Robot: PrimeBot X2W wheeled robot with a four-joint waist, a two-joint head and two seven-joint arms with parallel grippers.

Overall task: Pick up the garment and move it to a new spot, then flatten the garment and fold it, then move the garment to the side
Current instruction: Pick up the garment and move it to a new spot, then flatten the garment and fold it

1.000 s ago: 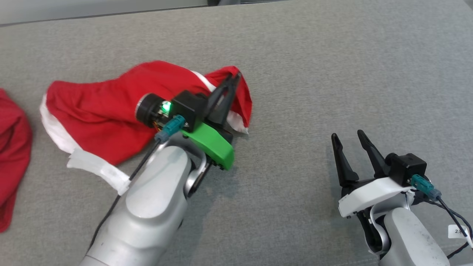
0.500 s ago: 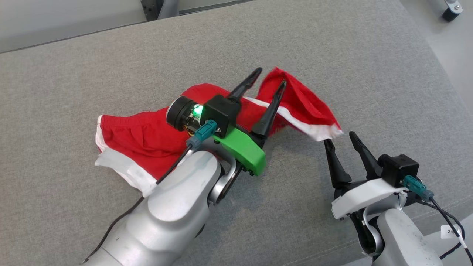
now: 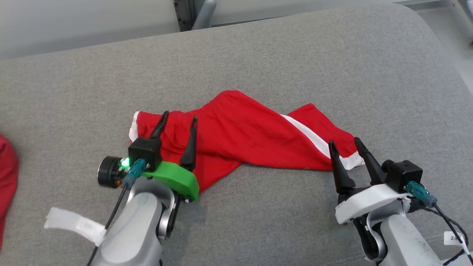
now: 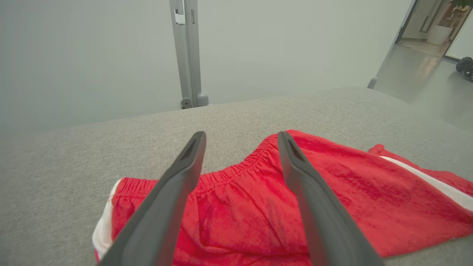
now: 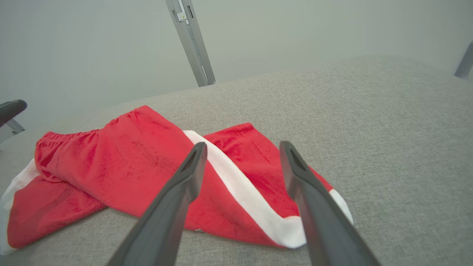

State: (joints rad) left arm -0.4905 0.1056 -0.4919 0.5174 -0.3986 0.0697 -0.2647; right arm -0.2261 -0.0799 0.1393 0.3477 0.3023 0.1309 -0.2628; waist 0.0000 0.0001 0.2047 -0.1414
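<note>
The garment [image 3: 244, 136] is a pair of red shorts with white side stripes, lying rumpled on the grey padded surface [image 3: 281, 59]. Its elastic waistband [image 4: 236, 170] is at the left, and a white-hemmed leg end [image 5: 292, 231] points right. My left gripper [image 3: 179, 119] hovers open over the waistband end, nothing between its fingers. My right gripper [image 3: 345, 142] stands open just in front of the leg end, also empty. In the right wrist view the shorts [image 5: 147, 166] spread out beyond the open fingers.
Another red cloth [image 3: 6, 173] lies at the far left edge. A white strip of tape or label [image 3: 74, 225] hangs near my left forearm. A metal post [image 4: 188, 55] rises behind the surface's far edge. The surface's rounded right edge [image 3: 449, 55] drops to the floor.
My left gripper opened and let go of the garment, then drew back to the waistband end. The shorts now lie on the surface. The head camera has also shifted.
</note>
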